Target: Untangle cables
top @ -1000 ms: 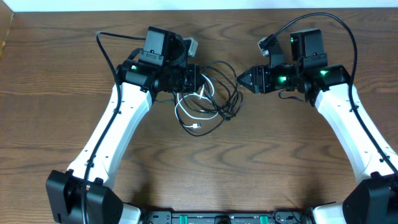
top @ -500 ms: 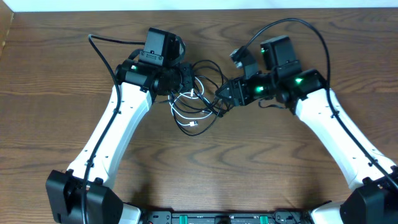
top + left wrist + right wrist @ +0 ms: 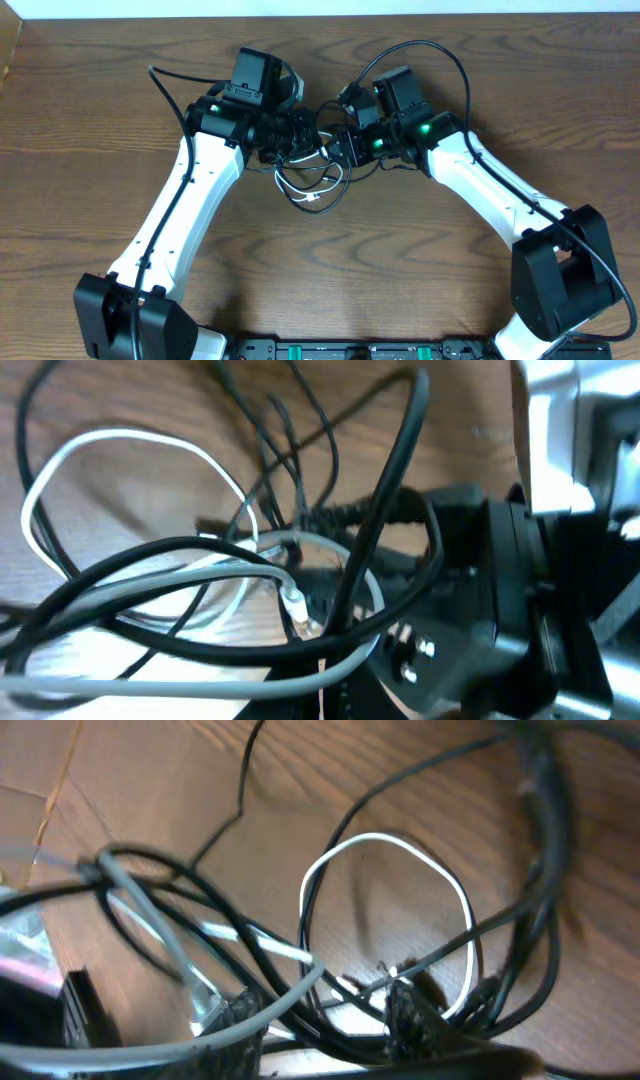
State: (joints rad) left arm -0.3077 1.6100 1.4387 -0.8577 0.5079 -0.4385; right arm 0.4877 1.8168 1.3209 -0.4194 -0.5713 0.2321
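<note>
Cables: one white (black: several)

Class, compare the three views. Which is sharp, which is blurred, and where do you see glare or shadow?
Overhead: sharp and evenly lit, the cables crisp, shadows faint. Left wrist: blurred throughout, the white cable soft-edged, and glare pales the table at lower left. Right wrist: cords near the lens are smeared, while the white cable's loop farther off is clearer.

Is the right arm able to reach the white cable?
Probably yes. The right gripper sits just beside the white cable, with nothing solid between them; black cables cross it, though.
</note>
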